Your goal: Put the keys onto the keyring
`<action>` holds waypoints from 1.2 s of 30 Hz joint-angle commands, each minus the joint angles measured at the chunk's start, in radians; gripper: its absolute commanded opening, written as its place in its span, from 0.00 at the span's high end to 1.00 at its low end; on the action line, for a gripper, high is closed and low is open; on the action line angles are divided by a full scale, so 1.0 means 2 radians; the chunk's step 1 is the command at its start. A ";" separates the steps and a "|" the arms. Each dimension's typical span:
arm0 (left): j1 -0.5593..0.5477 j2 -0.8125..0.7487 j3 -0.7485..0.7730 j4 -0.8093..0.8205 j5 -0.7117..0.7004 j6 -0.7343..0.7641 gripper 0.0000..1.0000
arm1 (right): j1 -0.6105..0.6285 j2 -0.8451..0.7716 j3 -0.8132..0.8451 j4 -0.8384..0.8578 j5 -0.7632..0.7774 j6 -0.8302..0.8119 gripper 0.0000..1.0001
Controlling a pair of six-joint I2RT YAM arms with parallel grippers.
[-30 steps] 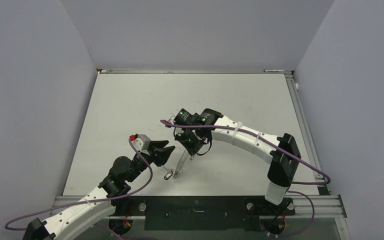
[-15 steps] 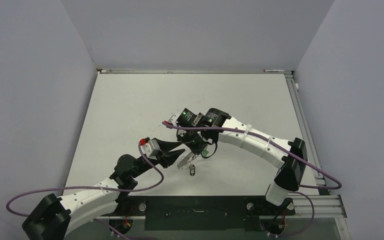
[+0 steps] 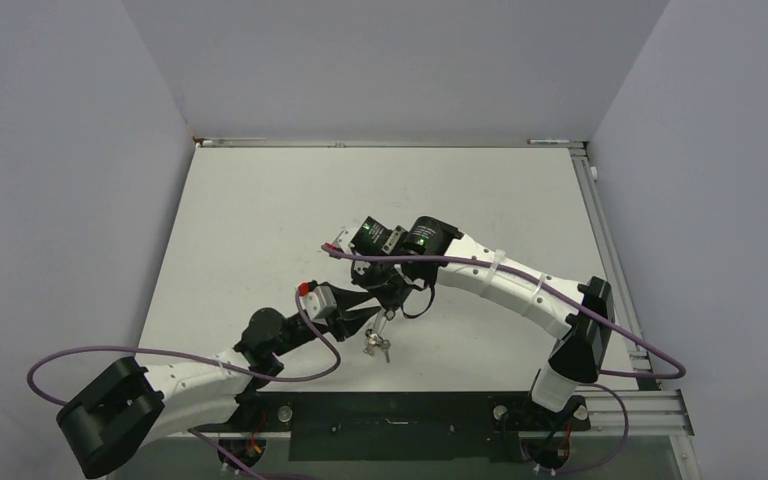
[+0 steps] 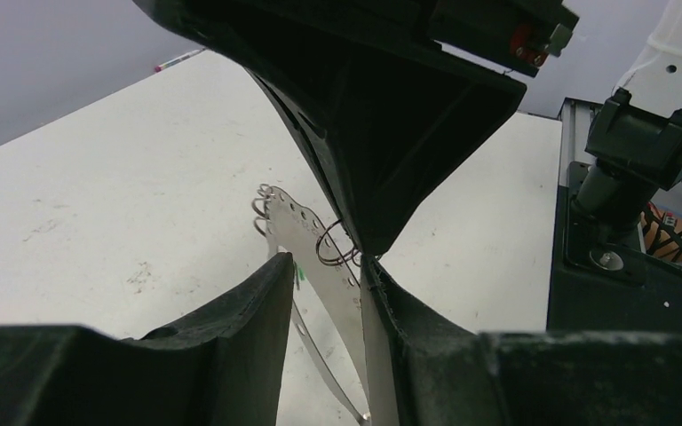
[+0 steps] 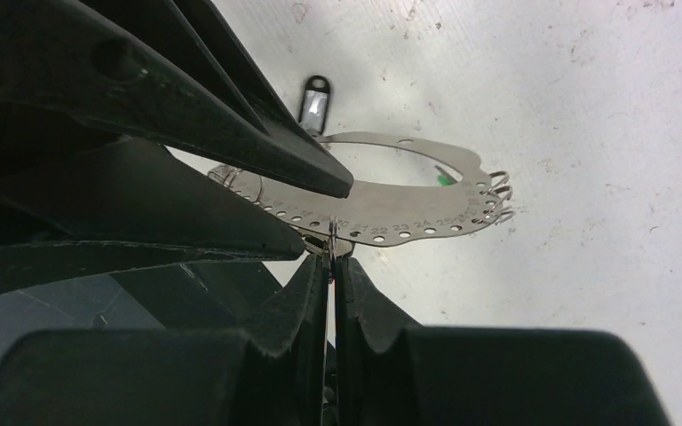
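Silvery metal plate [image 5: 391,229], punched with a row of numbered holes, held above white table [image 3: 260,220] between both grippers. Right gripper [image 5: 331,257]: jaws pressed together, pinching thin wire keyring [image 4: 333,248] threaded through a hole at plate's edge. Left gripper [image 4: 327,266]: jaws partly spread, straddling plate, with plate close against one of its fingers [image 4: 408,346] and a narrow gap at the other. Several small wire rings [image 5: 497,191] clustered at plate's far end, near a green mark [image 5: 444,180]. Keys [image 3: 378,346]: tiny silvery cluster just below both sets of fingertips in overhead view, toward table's near edge; cannot tell whether hanging or resting. Small silvery piece with dark head [image 5: 315,99] visible beyond plate in right wrist view.
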 commanded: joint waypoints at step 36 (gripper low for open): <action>-0.055 0.053 0.025 0.065 -0.098 0.084 0.89 | 0.019 -0.021 0.020 0.008 -0.013 0.003 0.95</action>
